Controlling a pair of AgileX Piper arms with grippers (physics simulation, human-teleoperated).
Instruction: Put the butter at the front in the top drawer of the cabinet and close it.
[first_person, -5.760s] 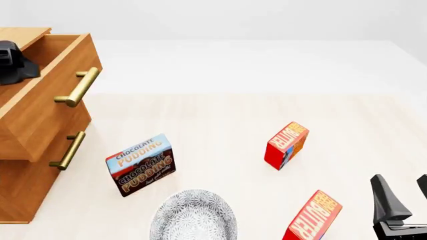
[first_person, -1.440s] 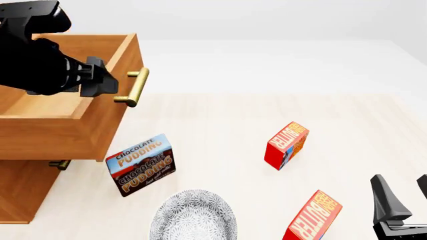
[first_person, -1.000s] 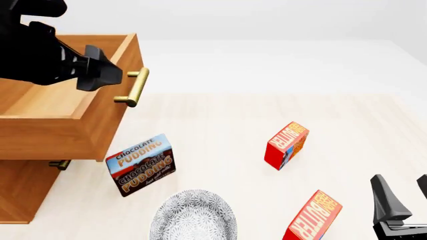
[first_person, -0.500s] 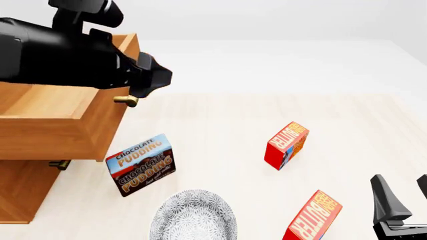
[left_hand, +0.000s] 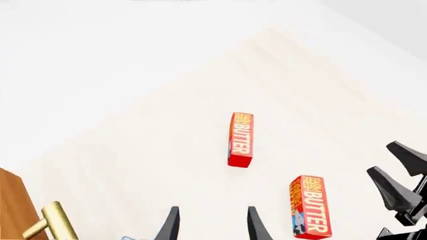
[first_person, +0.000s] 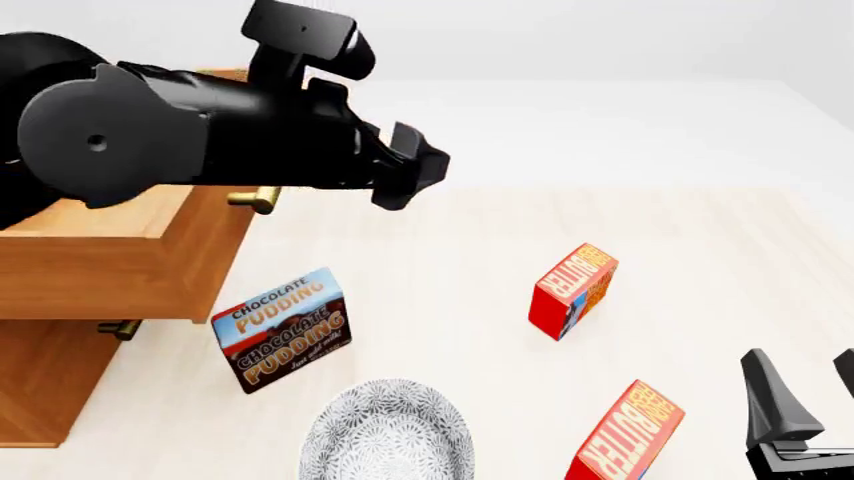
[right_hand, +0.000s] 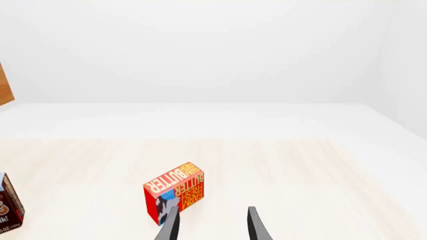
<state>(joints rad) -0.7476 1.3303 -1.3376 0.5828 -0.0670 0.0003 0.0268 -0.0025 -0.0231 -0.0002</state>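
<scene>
Two identical butter cartons stand on the desk (first_person: 441, 300), and the one I want is the butter (first_person: 625, 432) nearest my side, upright on its narrow edge just beside the right tool (first_person: 801, 405). The other butter carton (first_person: 574, 290) sits farther back, tilted, well apart from the first. I read the right tool as released: its dark fingers stand parted, with nothing between them, parked low by the near carton so the reach should be short.

The top drawer (first_person: 127, 255) of the cabinet (first_person: 47, 380) is pulled out, ready to receive the carton. The left arm hangs above the desk with the left tool (left_hand: 212, 225) pointing toward the cartons; in its wrist view the fingers are spread and empty.

Much is hidden. The left arm covers most of the drawer's inside and nearly all of its brass handle (first_person: 254, 198), so I cannot tell what lies in the drawer. The near carton is cut off by the front view's lower edge, as are the patterned plate (first_person: 387, 430) and the right tool. The Chocolate Pudding box (first_person: 283, 328) stands close by the cabinet.
</scene>
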